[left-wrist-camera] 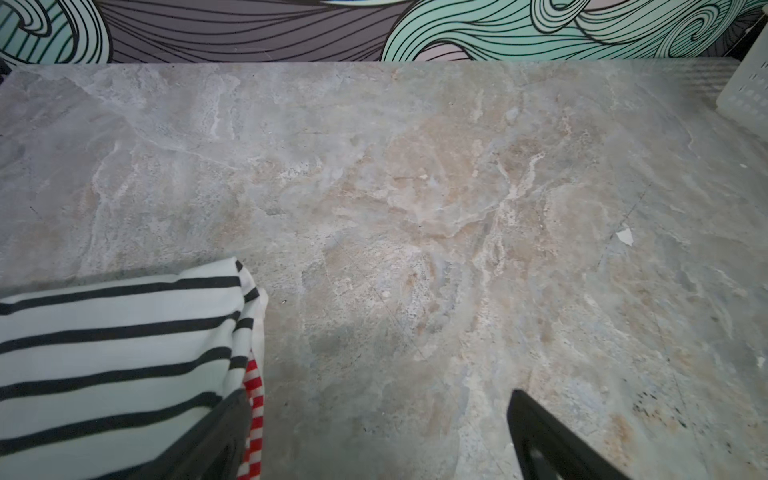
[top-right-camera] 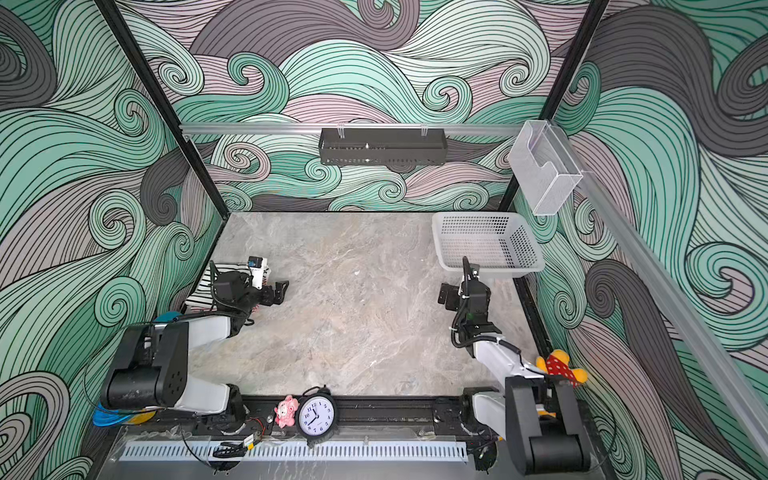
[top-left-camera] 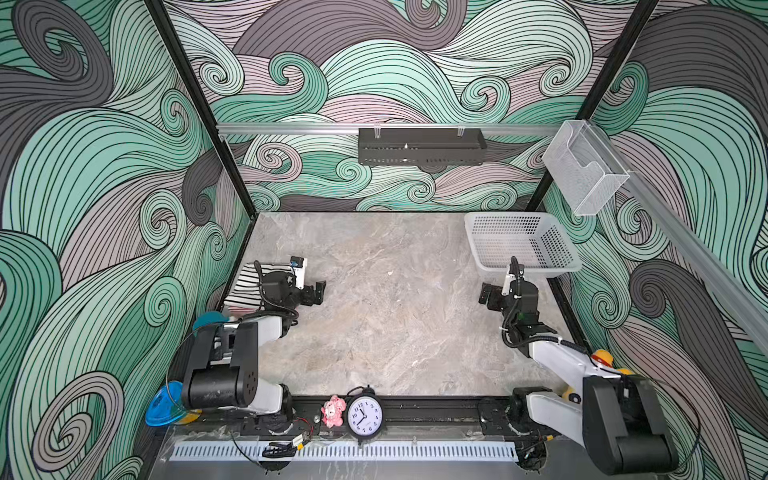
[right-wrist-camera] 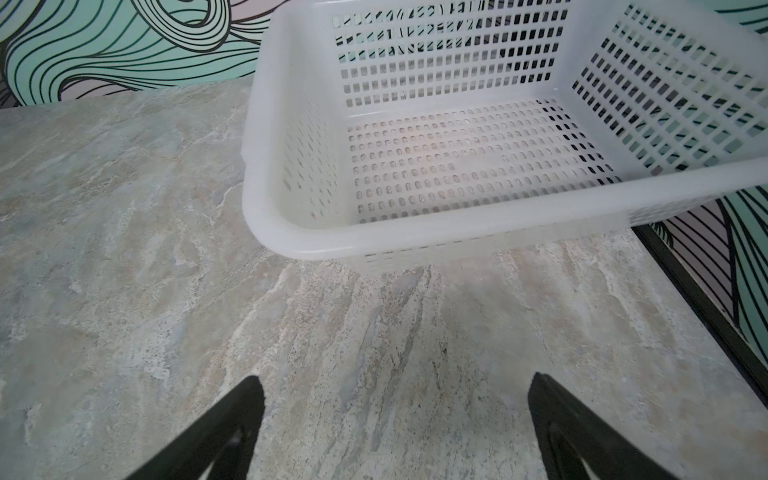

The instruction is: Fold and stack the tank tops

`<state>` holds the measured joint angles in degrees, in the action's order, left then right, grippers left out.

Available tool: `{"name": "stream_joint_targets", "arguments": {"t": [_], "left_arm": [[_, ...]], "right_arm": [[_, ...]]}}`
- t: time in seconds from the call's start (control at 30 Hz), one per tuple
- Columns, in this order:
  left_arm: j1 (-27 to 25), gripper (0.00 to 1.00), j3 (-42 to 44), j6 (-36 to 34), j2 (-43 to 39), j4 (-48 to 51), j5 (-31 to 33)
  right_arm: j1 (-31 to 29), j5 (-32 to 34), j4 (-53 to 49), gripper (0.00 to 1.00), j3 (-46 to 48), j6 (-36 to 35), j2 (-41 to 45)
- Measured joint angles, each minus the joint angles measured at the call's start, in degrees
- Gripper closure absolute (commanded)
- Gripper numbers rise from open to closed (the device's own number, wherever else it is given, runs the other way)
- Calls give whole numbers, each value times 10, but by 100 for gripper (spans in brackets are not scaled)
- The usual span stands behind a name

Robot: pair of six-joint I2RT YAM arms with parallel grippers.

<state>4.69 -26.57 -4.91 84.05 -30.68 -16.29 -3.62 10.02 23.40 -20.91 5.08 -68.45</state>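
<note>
The two tank tops lie folded in one stack at the table's left edge. The black-and-white striped one [top-left-camera: 245,286] [top-right-camera: 203,282] [left-wrist-camera: 116,353] is on top. The red-and-white one shows only as a narrow edge [left-wrist-camera: 254,399] beneath it. My left arm hides part of the stack in both top views. My left gripper [top-left-camera: 316,291] [top-right-camera: 280,289] [left-wrist-camera: 378,395] is open just right of the stack, bare table between its fingers; one finger overlaps the stack's edge in the left wrist view. My right gripper [top-left-camera: 484,293] [top-right-camera: 444,295] [right-wrist-camera: 395,378] is open and empty above bare table, near the basket.
An empty white perforated basket [top-left-camera: 523,266] [top-right-camera: 490,270] [right-wrist-camera: 415,237] [left-wrist-camera: 744,95] stands at the back right. A clock [top-left-camera: 365,415] and a pink toy [top-left-camera: 333,411] sit on the front rail; a yellow plush [top-right-camera: 561,365] is by the right arm. A black shelf [top-left-camera: 419,145] hangs on the back wall.
</note>
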Motion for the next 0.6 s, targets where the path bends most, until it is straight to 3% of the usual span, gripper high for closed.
{"name": "stream_joint_targets", "arguments": {"t": [0.27, 0.47, 0.6], "left_arm": [[0, 1, 3, 25, 26, -54, 70], [0, 1, 6, 32, 28, -66, 86], [0, 1, 6, 33, 28, -66, 89]], "right_arm": [[1, -1, 107, 1, -10, -32, -102], [13, -18, 200, 0, -18, -43, -188], [17, -30, 213, 0, -18, -47, -201]]}}
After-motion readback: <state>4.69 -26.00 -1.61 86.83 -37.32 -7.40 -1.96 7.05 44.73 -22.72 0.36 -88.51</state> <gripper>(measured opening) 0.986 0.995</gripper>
